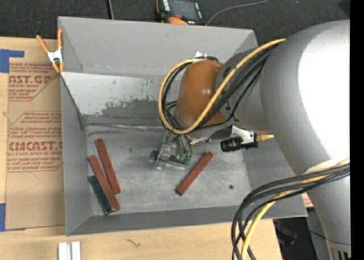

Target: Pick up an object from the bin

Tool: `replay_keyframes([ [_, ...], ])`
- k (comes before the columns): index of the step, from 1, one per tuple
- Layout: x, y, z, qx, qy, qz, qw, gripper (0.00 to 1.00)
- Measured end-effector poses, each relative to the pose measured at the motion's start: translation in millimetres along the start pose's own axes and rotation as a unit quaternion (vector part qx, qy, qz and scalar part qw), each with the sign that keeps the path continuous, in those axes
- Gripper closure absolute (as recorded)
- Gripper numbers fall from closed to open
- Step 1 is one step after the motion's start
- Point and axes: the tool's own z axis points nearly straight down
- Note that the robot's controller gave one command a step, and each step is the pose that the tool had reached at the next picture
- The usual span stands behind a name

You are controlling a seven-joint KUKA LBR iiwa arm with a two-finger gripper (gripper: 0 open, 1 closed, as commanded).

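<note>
Grey arm (310,94) — wrist (199,91) low in bin (142,42)

A slim reddish-brown rectangular bar (194,173) lies flat on the grey bin floor (142,188) — slanted, right of centre. Two similar bars (107,166) and a dark green bar (99,195) lie side by side at the left.

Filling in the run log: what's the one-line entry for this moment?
jaws: low over middle of bin | nearest: red-brown stick, camera-right of jaws, apart, lying flat | far left: dark green stick
</note>
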Motion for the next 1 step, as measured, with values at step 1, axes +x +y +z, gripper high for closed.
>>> replay_keyframes([
  [1, 47.6, 7.3, -142.9, -0.002, -0.0026, 0.006, 1.0000, 1.00],
])
